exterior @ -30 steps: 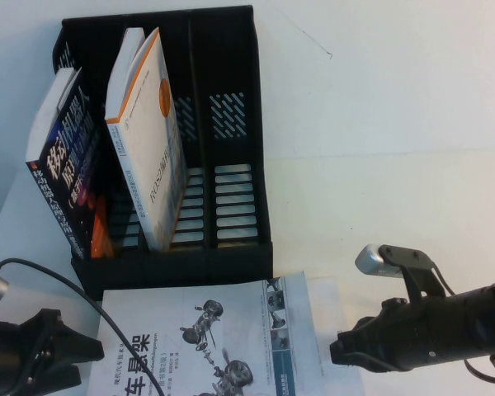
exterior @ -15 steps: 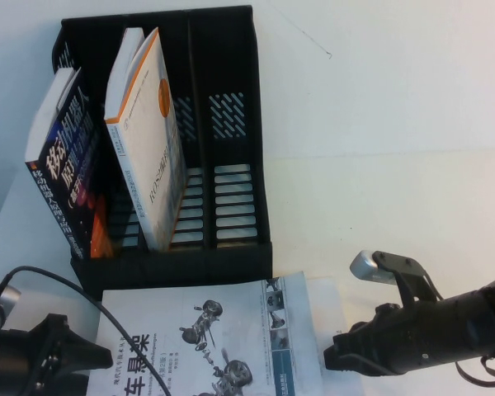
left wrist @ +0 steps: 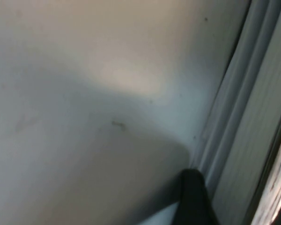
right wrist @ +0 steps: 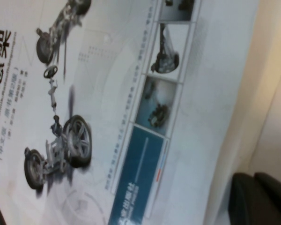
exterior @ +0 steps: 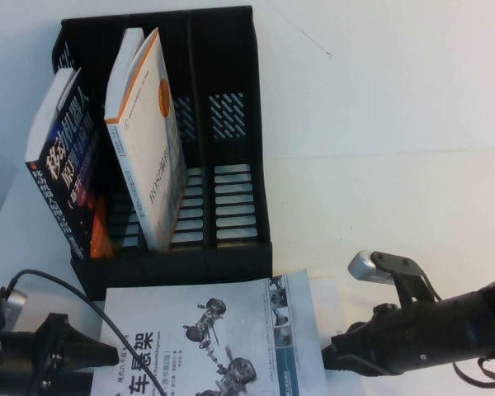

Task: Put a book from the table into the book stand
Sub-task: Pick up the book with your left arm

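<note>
The book, pale with a grey chassis drawing and black title, lies flat on the table just in front of the black book stand. My left gripper sits low at the book's left edge, open with nothing between its fingers; in the left wrist view one dark finger shows beside the book's page edge. My right gripper is shut, its tips at the book's right edge. In the right wrist view the two fingers of the right gripper lie together beside the cover.
A dark-covered book leans in the stand's left compartment and an orange-edged white book in the middle one. The right compartment holds nothing. A black cable loops over the left arm. White tabletop stretches to the right.
My right gripper has slid left and lower, up to the book's right edge. My left gripper has moved right toward the book's left edge. The book has moved slightly to the right.
</note>
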